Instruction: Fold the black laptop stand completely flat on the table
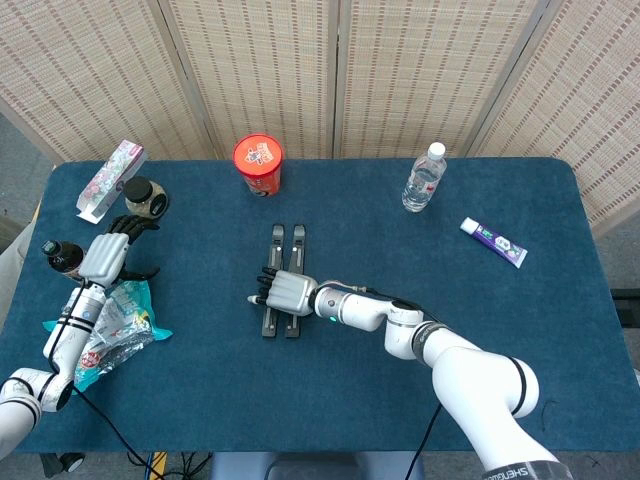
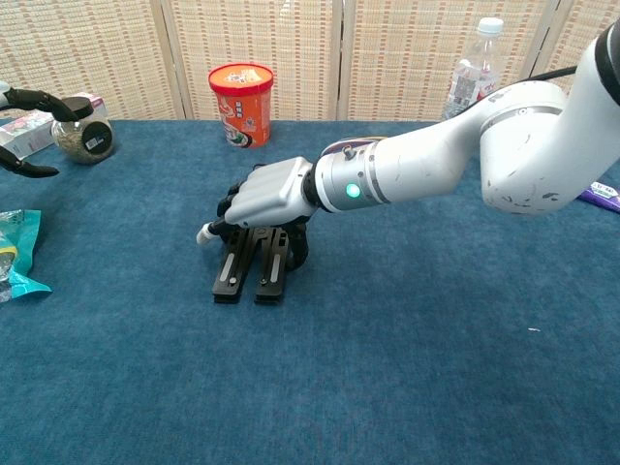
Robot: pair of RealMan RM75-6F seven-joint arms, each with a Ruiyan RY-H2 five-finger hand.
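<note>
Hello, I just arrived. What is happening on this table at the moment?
The robot's right hand rests on top of a black laptop stand in the middle of the blue table, fingers curled over its two bars. The bars lie side by side, low on the cloth, but still apart, so the stand looks only partly folded. The left hand hovers at the left edge, near a jar and a snack bag, holding nothing.

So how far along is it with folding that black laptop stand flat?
Partway, it seems. The black laptop stand already lies low on the table, its two bars side by side. The right hand rests on top of it, apparently squeezing the bars together. What is left: closing the gap between the bars. The left hand hovers far off, open.
</note>
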